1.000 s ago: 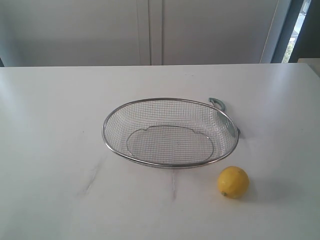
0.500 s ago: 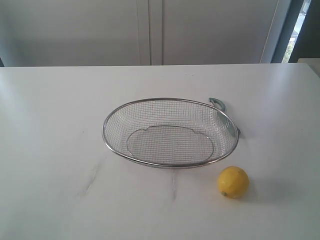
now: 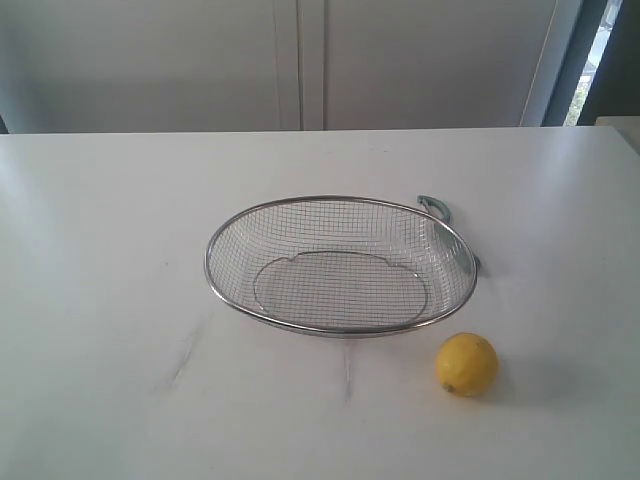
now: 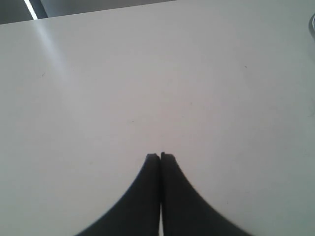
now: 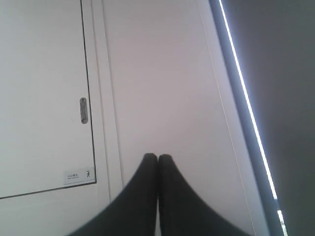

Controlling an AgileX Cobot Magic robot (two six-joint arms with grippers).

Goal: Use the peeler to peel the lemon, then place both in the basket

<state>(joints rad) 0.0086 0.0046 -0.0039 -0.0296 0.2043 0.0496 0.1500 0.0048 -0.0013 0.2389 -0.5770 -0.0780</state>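
Note:
The wide silver mesh basket (image 3: 236, 301) rests in the middle of the white table. A bright yellow lemon (image 3: 466, 364) lies just off its near right rim. The pale teal peeler (image 3: 437, 206) lies behind the basket's far right rim, mostly hidden by the mesh, only its hooked head showing. Neither arm shows in the exterior view. My left gripper (image 4: 160, 156) is shut and empty, hanging over bare table. My right gripper (image 5: 158, 157) is shut and empty too, facing a white wall and door.
The table (image 3: 100, 250) stretches wide on both sides of the basket. White cabinet doors stand behind its far edge. A sliver of the basket rim (image 4: 312, 23) shows at the edge of the left wrist view.

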